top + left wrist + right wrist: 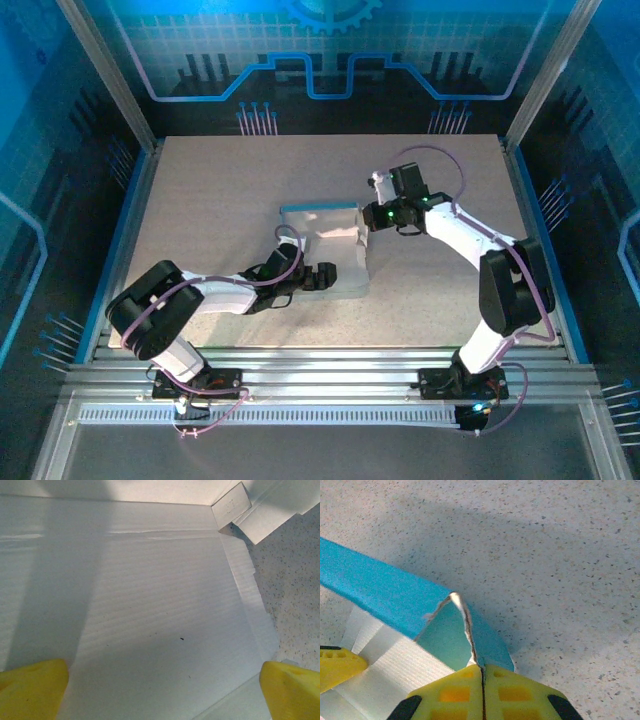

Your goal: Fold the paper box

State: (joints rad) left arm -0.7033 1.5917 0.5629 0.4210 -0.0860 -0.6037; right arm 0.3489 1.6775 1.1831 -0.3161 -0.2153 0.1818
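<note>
The paper box (320, 235) lies partly folded in the middle of the table, pale inner side up, with a light blue back wall standing. My left gripper (325, 275) is open and low over the box's inner panel (150, 580); its yellow fingertips (35, 687) stand wide apart with only the flat panel between them. My right gripper (368, 215) is at the box's far right corner. There the yellow jaws (482, 672) are pressed together on the thin edge of a blue corner flap (485, 640), next to the blue wall (385, 595).
The speckled table (440, 290) lies bare to the right of and behind the box. A small tab and loose flaps (265, 515) of the box stick out at its far right corner. Metal rails (320, 365) run along the near edge.
</note>
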